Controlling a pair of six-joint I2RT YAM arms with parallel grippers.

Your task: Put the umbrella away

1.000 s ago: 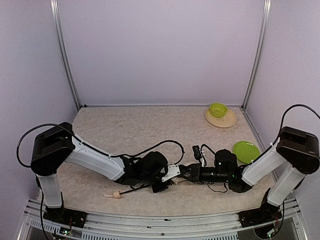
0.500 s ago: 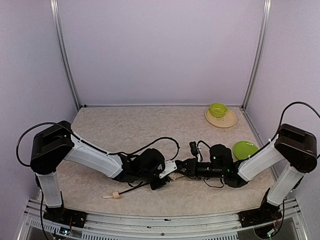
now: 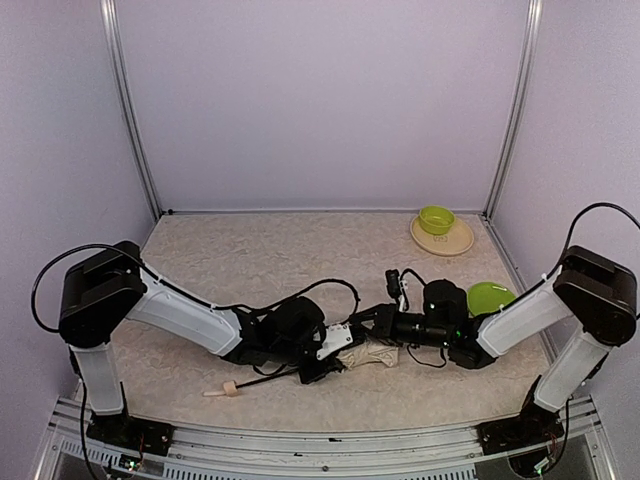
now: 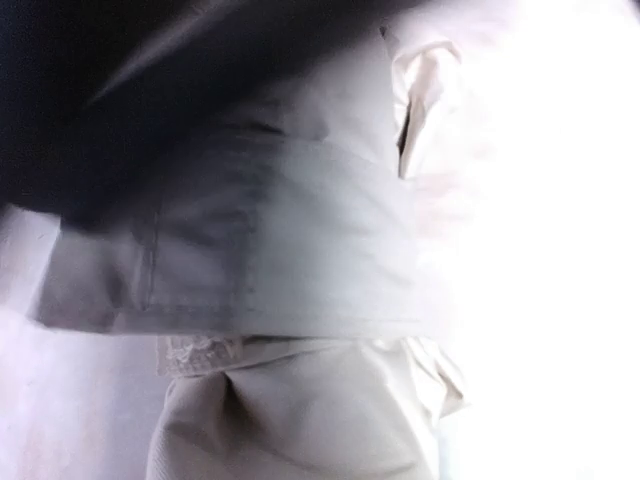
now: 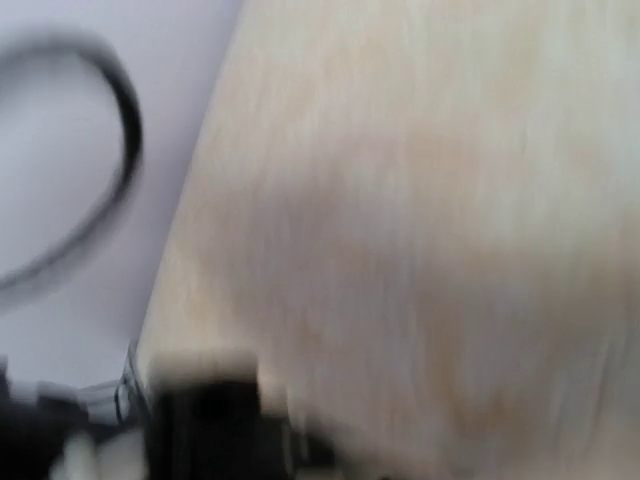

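The umbrella lies near the table's front, between my two arms. Its crumpled cream fabric shows right of my left gripper. Its thin black shaft runs left to the small beige handle. The left gripper sits on the canopy's left end and appears shut on it. The left wrist view is filled with cream folds and dark lining, and the fingers are hidden. My right gripper hovers just above the fabric's far side. The right wrist view is blurred, showing only table and a dark shape, so its jaws cannot be read.
A green plate lies just behind my right forearm. A small green bowl sits on a tan plate at the back right. Black cables loop over the table between the arms. Walls enclose three sides.
My right gripper swung back and up, away from the fabric, uncovering more cream canopy. My left gripper and the handle shifted slightly left.
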